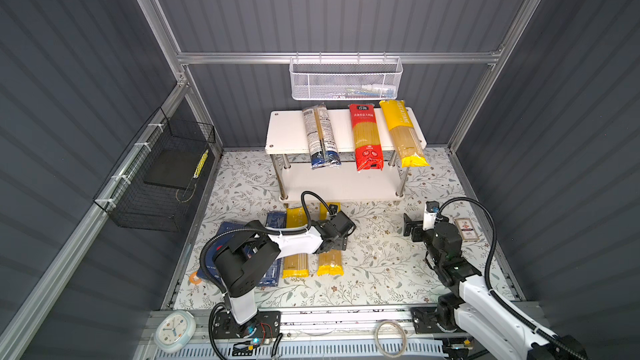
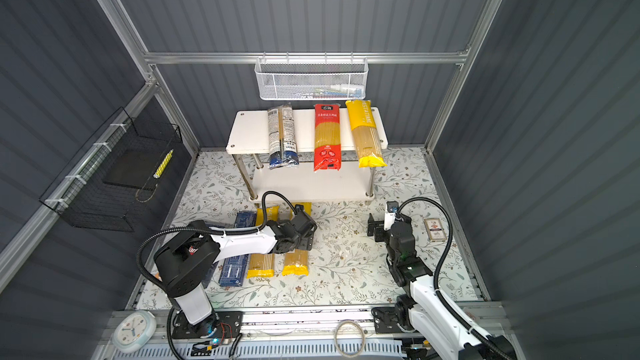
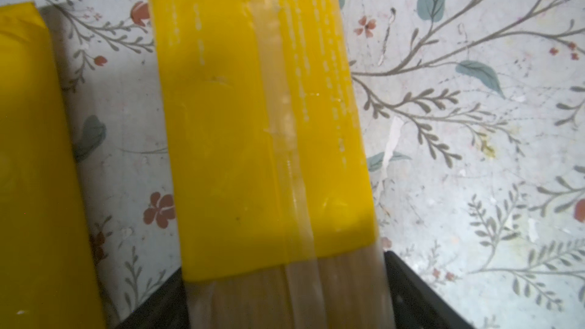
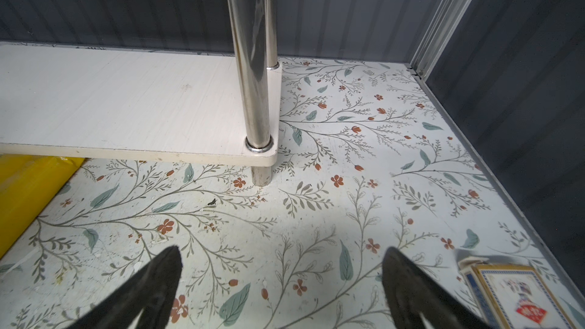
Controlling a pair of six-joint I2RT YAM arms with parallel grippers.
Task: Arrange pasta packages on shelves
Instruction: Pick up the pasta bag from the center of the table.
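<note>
The shelves stand at the back; across the top board lie a grey-and-dark-blue bag, a red bag and a yellow bag, and the lower board is bare. Two yellow bags lie on the floor, the left one and the right one. My left gripper is down over the right bag, its black fingers pressed against both sides. A narrow blue box and a wide blue box lie under the left arm. My right gripper hangs open and empty over the floor.
A small red-and-white card lies right of the right gripper. A white mesh basket hangs on the back wall and a black wire basket on the left wall. A chrome leg stands ahead of the right gripper.
</note>
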